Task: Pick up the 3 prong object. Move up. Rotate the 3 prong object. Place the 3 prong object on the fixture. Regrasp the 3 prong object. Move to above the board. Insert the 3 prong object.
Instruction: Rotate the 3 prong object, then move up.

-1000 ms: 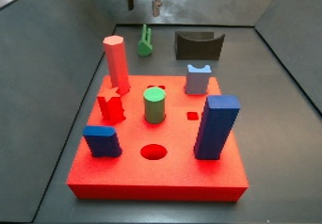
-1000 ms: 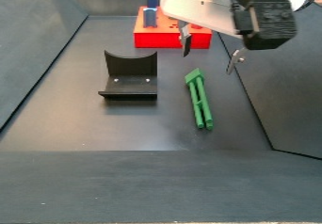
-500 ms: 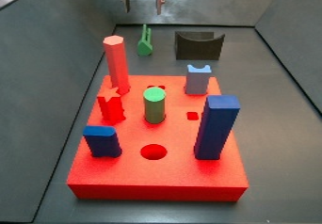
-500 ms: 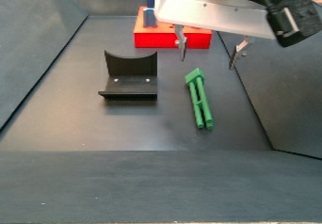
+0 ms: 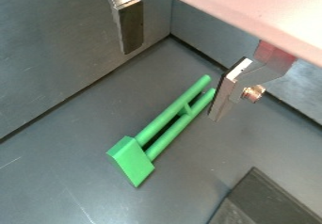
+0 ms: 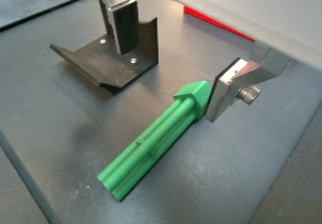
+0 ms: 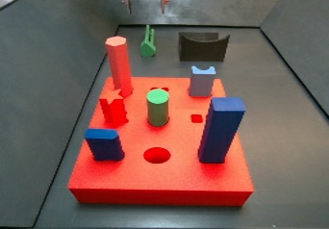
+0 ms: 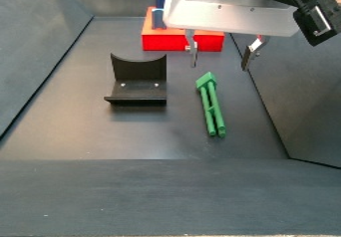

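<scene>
The tool (image 8: 221, 55) hangs spread and empty at upper centre over the green bar (image 8: 210, 104) lying on the floor, which looks light, stiff, and best gripped mid-length.

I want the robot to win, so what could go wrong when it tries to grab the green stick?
The pincer hangs open above the 3 prong object, which lies flat on the floor.
1. Its fingers seem to sit over the middle, but a grab near one end might tip the bar.
2. The fixture stands close beside it; a finger coming down off line could bump it.
</scene>
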Controlling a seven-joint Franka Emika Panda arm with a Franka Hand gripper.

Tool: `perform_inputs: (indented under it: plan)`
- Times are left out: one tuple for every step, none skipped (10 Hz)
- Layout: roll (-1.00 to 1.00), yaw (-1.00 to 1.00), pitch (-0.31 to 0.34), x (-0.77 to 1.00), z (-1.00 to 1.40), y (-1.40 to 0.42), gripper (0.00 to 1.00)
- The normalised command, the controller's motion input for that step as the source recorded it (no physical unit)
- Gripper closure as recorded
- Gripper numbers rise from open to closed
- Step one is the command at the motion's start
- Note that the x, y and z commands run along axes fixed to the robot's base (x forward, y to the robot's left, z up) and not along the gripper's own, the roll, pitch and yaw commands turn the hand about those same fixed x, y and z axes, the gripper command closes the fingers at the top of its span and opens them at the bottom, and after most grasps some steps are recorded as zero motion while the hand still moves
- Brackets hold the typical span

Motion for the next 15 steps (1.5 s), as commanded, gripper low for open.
perform_inputs:
  plan:
    - [0.0,-0.04,-0.017,0.01,-1.0,0.0,0.0]
    - [0.0,-0.04,-0.026,0.02,-1.0,0.0,0.0]
    - [-0.01,-0.04,-0.029,0.02,-1.0,0.0,0.0]
    - [-0.02,-0.03,-0.033,0.03,-1.0,0.01,0.0]
    - [-0.03,-0.02,-0.037,0.04,-1.0,0.01,0.0]
    - [-0.04,-0.02,-0.039,0.04,-1.0,0.01,0.0]
    - [-0.05,-0.01,-0.042,0.04,-0.86,0.01,0.0]
    - [-0.05,-0.01,-0.048,0.04,-0.73,0.01,0.0]
    - [-0.06,0.0,-0.056,0.04,-0.6,0.01,0.0]
    - [-0.07,0.0,-0.059,0.03,-0.44,0.01,0.0]
    - [-0.07,0.01,-0.061,0.04,-0.32,0.01,0.0]
    - [-0.08,0.01,-0.063,0.03,-0.21,0.01,0.0]
    - [0.0,0.0,0.0,0.0,0.0,0.0,1.0]
    - [0.0,0.0,0.0,0.0,0.83,0.0,1.0]
    - [0.0,0.0,0.012,-0.01,0.81,0.0,1.0]
